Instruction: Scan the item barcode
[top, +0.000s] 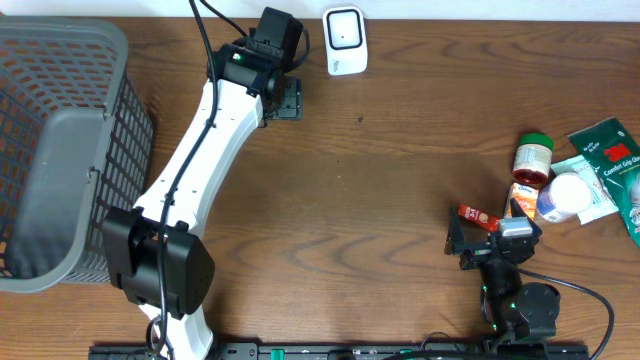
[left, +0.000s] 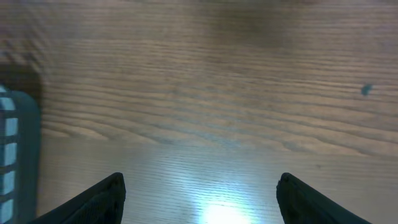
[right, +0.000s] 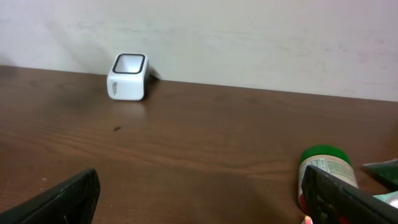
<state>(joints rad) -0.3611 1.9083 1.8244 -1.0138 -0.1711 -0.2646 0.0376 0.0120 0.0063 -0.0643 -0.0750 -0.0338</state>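
The white barcode scanner (top: 345, 40) stands at the table's far edge, and in the right wrist view the scanner (right: 129, 76) sits far off against the wall. Several items lie at the right: a green-capped jar (top: 533, 158), a white bottle (top: 560, 197), a green packet (top: 610, 150) and a small red bar (top: 478, 214). My right gripper (top: 488, 232) is open just in front of them, holding nothing, with the jar (right: 326, 165) beside its right finger. My left gripper (top: 284, 98) is open over bare wood, left of the scanner, empty (left: 200, 186).
A large grey mesh basket (top: 60, 150) fills the left side of the table. My white left arm stretches diagonally from the front left up toward the scanner. A blurred grey object with pale slots (left: 12, 155) shows at the left edge of the left wrist view.
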